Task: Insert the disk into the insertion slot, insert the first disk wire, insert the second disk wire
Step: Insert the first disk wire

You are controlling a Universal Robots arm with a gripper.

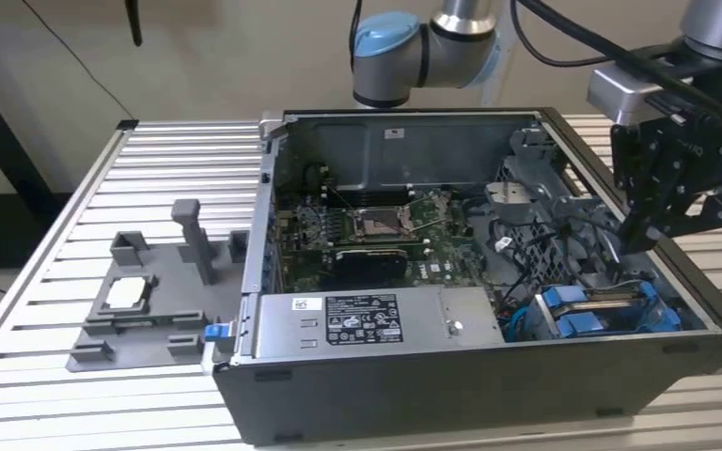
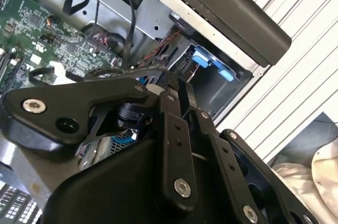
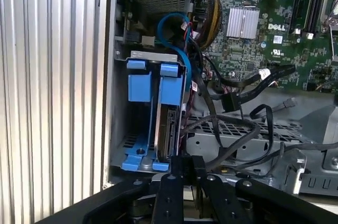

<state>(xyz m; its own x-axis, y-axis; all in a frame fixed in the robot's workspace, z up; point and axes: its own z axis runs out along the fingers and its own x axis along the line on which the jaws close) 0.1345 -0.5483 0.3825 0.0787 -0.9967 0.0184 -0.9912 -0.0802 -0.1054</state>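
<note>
The disk (image 3: 167, 129) stands on edge in the insertion slot (image 3: 119, 129), a grey metal bay at the case's corner, and blue carrier tabs (image 3: 171, 83) frame it. In the exterior view the disk (image 1: 602, 299) lies low at the case's right end between blue tabs. My gripper (image 3: 184, 161) hovers just off the disk's near edge with its black fingers (image 3: 171, 167) closed to a narrow gap. It hangs over the case's right side (image 1: 643, 235). Loose black wires with a connector (image 3: 231, 100) lie beside the bay, and a blue cable (image 3: 174, 36) loops above it.
The open black computer case (image 1: 462, 376) sits on a slatted aluminium table (image 1: 173, 160). Inside are a green motherboard (image 1: 374, 225) and a grey power supply (image 1: 361, 319). A grey fixture (image 1: 135, 315) with a small silver chip (image 1: 129, 294) stands on the exterior view's left.
</note>
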